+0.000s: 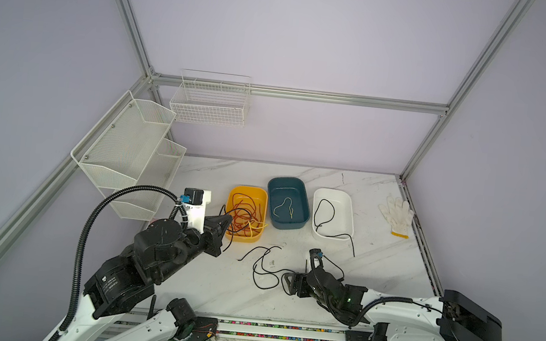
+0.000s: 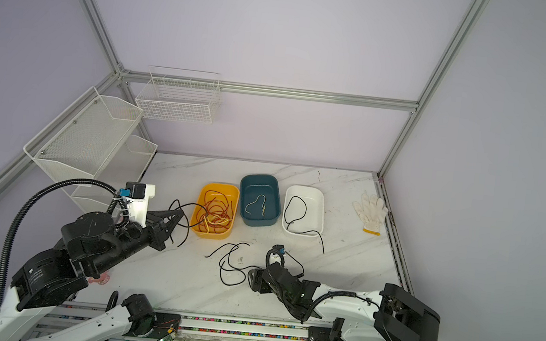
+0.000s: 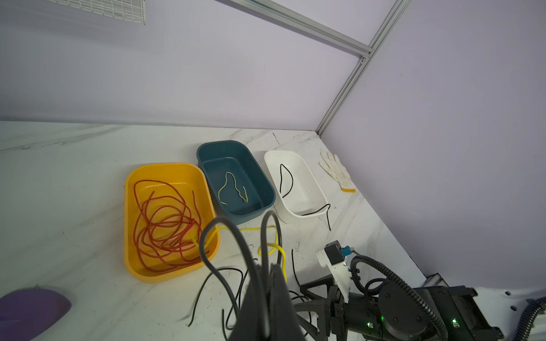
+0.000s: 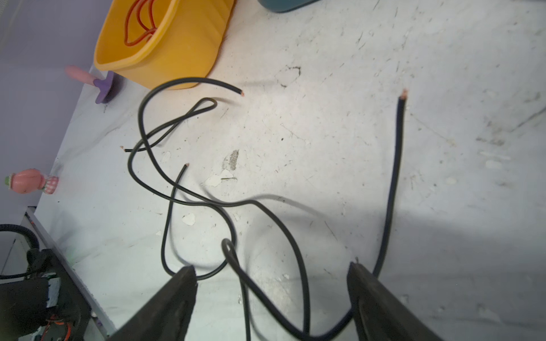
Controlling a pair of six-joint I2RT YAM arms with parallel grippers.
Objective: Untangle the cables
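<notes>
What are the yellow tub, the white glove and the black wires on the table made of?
The yellow tub is probably plastic: smooth, softly shiny, with rounded moulded corners. The white glove looks like knitted fabric, matte. The black wires seem to be copper inside a smooth plastic coat: the cut ends look coppery.

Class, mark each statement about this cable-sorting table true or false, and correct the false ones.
1. The blue bin holds a yellow cable. True.
2. The white bin holds red-orange cables. False: it holds a black cable, one end trailing over its rim.
3. The right gripper stands open over loose black cables on the table. True.
4. The left gripper is open and empty. False: it is shut on a looping black cable.
5. The glove lies inside a bin. False: it lies on the table, right of the white bin.
</notes>
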